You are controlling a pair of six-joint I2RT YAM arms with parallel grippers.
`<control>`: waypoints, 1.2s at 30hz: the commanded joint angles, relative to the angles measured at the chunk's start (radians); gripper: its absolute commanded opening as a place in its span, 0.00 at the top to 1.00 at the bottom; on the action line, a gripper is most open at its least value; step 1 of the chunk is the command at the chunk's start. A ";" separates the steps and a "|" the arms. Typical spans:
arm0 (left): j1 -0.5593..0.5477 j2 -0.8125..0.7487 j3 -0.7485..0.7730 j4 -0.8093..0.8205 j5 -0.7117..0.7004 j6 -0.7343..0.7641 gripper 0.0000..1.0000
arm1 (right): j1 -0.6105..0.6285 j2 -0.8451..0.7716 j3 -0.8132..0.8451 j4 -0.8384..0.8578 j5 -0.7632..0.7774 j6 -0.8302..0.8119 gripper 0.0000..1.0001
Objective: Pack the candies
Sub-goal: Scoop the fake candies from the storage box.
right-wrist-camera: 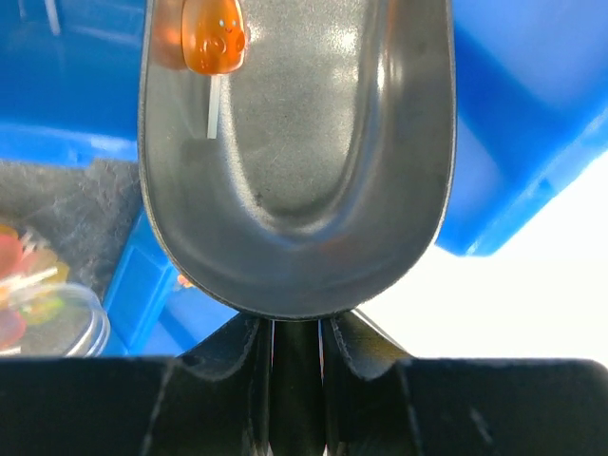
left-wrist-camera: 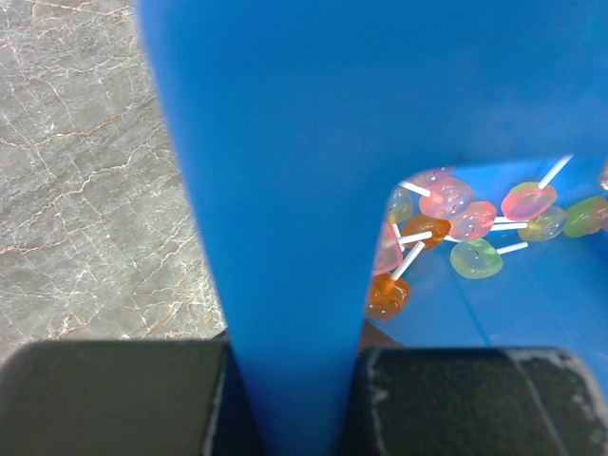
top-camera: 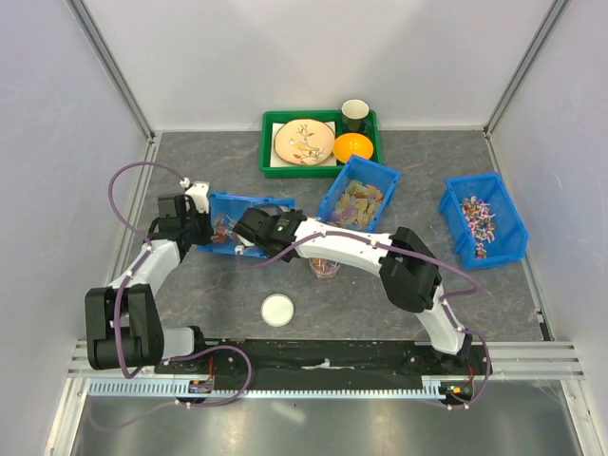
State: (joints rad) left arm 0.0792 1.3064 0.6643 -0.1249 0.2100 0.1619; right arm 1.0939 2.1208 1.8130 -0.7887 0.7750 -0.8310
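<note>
Scooping is the step you're on, going by all three views.

From the top camera, your left gripper (top-camera: 202,231) sits at the left end of the blue bin (top-camera: 249,204) and looks to be tipping it. Your right gripper (top-camera: 249,239) reaches into that same bin from the right end. A small clear container (top-camera: 324,267) stands just beside the right forearm, already holding some sweets, and a white lid (top-camera: 277,310) lies nearer the bases. Two other blue bins and a green tray sit further back.

Left wrist view: your fingers are clamped on the bin's blue wall (left-wrist-camera: 285,237), one either side. Past it you see the candies (left-wrist-camera: 446,228), which are glossy little lollipops on white sticks in orange, pink, red and yellow-green, bunched on the bin floor.

Right wrist view: your jaws are pinched tight on the handle of a metal scoop (right-wrist-camera: 294,161). One orange candy (right-wrist-camera: 214,33) sits near its far end, so the scoop's nearly empty. The container shows at lower left.

Next I'd say you push deeper for more, then carry level to the container so nothing rolls off.
</note>
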 commanded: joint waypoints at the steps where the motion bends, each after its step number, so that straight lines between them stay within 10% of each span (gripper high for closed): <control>1: 0.004 -0.010 0.009 0.038 0.008 0.018 0.99 | 0.032 0.100 0.055 0.048 0.113 -0.016 1.00; 13: 0.004 -0.015 0.009 0.033 0.008 0.018 0.98 | 0.112 0.364 0.353 0.060 -0.041 0.044 1.00; 36: 0.005 -0.012 0.021 0.018 0.014 0.018 0.99 | -0.104 0.094 0.092 0.184 -0.763 0.351 1.00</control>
State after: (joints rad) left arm 0.0986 1.3079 0.6643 -0.1329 0.1871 0.1589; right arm 1.0096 2.2856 1.9182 -0.6090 0.1745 -0.5232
